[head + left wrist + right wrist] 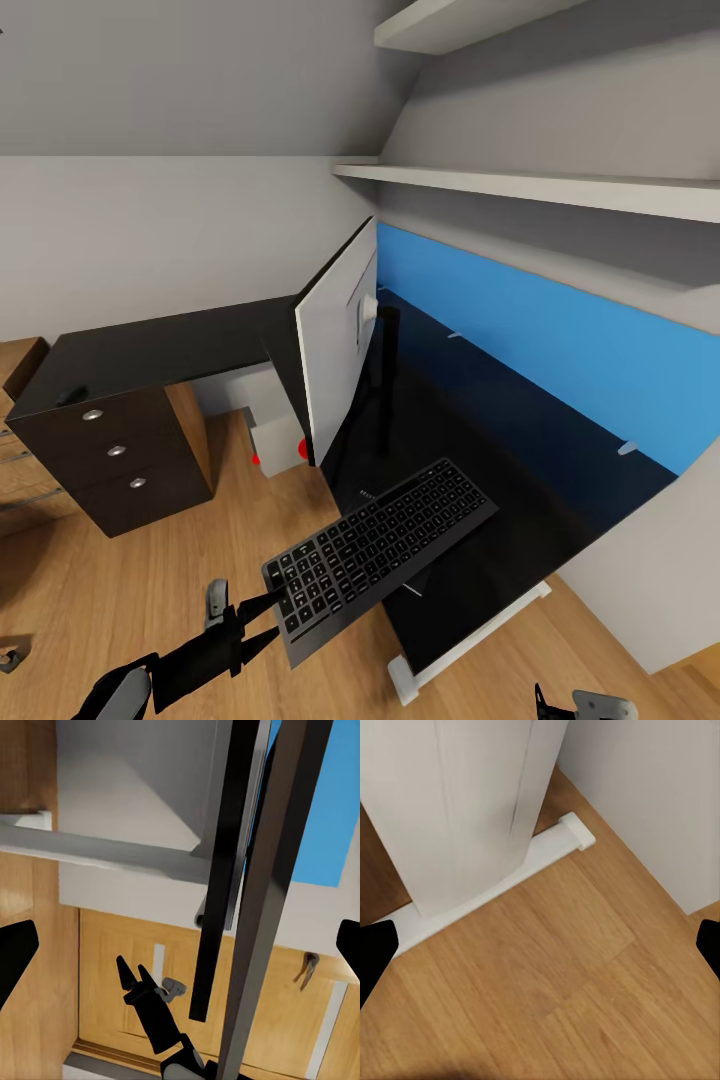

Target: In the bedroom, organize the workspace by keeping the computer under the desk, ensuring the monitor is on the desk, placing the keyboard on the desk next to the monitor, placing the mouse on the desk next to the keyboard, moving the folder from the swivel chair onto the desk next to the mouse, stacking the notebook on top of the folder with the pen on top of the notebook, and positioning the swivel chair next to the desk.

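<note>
Spanning the corner, desk [180,345] over wooden floor [120,600].

Even soft light, sharp render, wide-angle edges.

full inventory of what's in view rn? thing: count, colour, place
desk: 1, black L-shaped top, along the walls; three-drawer unit under its left wing
blue back panel: 1, bright blue, on the wall behind the desk
monitor: 1, pale back facing the camera, standing on the desk at the corner
keyboard: 1, dark grey frame with black keys, tilted above the desk's front edge
computer: 1, light grey with a red dot, on the floor under the desk
small dark item: 1, black, on the desk's left end; too small to identify
shelves: 2, white, on the wall above the desk
floor: wood, light brown
left end effector: 1, black, open around the keyboard's near edge
right end effector: 1, dark grey, low over the floor, open
</note>
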{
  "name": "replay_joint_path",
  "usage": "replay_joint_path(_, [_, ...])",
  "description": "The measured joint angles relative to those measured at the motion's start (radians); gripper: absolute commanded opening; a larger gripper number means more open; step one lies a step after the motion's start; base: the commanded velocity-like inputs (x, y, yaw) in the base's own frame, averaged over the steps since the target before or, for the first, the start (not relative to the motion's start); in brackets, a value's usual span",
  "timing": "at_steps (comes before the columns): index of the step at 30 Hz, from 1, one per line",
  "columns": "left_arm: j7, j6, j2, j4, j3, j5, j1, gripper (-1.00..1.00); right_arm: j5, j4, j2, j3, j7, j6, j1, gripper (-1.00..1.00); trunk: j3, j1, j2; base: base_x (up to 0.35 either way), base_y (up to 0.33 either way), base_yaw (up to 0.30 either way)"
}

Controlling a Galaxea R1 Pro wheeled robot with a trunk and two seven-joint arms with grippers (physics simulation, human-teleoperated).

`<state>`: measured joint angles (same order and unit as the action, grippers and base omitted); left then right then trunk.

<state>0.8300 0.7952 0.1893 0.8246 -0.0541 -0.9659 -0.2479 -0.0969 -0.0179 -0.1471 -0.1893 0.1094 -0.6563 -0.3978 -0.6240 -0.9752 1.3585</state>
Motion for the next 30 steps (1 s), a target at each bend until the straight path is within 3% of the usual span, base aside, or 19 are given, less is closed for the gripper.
replay_joint_path(30, [-0.001,-0.001,-0.002,0.0,-0.006,0.005,0.0,1.0,0.0,0.001,0.0,0.0,0.0,0.0,0.0,1.0,0.0,0.0,0.0,0.0,0.0,0.0])
